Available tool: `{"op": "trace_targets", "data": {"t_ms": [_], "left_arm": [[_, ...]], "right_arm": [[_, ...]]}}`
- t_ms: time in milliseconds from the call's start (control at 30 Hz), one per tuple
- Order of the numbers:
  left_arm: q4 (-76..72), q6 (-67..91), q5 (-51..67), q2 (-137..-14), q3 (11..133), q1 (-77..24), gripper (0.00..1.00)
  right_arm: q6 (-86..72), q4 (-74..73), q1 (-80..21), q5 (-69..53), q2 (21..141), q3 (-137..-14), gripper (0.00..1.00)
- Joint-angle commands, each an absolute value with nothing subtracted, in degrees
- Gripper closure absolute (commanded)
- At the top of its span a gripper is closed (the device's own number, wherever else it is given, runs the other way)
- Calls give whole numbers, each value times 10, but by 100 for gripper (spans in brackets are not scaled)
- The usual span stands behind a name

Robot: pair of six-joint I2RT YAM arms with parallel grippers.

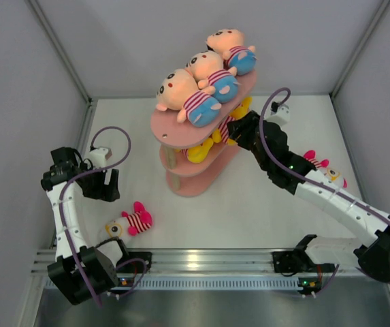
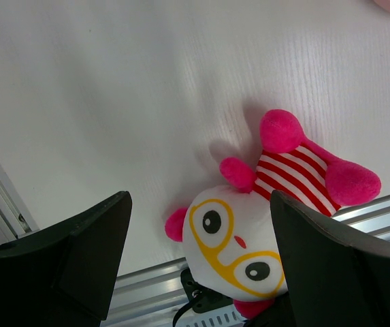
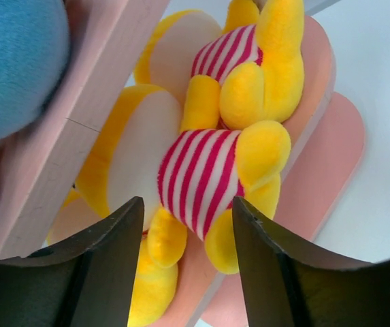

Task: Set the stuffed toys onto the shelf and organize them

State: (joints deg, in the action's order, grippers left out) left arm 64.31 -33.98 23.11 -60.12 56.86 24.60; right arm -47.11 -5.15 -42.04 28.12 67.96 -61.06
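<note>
The shelf [image 1: 169,129] is salmon pink. At the top of the overhead view, the 3 dolls [image 1: 207,67] have peach heads, blue bottoms and pink-and-white striped shirts. The yellow toys [image 3: 249,157] wear red-and-white stripes beside white patches. At lower left, the pink toy [image 1: 132,221] has a white face, yellow spectacle rings, black eyes and a red-and-white striped shirt. The table [image 1: 249,218] is white.

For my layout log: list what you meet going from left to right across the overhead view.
In order: left gripper → pink toy with glasses → pink shelf → second pink toy at the far right.
</note>
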Motion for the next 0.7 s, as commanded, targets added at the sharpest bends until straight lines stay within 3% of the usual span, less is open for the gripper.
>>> {"op": "trace_targets", "data": {"t_ms": [0,200,367,667], "left_arm": [[635,-341,243,-590,565,247,11],[635,-342,240,-589,566,247,11],[635,-340,243,-592,569,247,11],[635,-341,236,-590,568,247,11]], "right_arm": [[-474,-35,-411,276,672,-610,47],[-498,-45,-406,308,651,-584,49],[-511,-28,-375,233,685,-578,47],[-517,17,-374,178,743,-613,57]]}}
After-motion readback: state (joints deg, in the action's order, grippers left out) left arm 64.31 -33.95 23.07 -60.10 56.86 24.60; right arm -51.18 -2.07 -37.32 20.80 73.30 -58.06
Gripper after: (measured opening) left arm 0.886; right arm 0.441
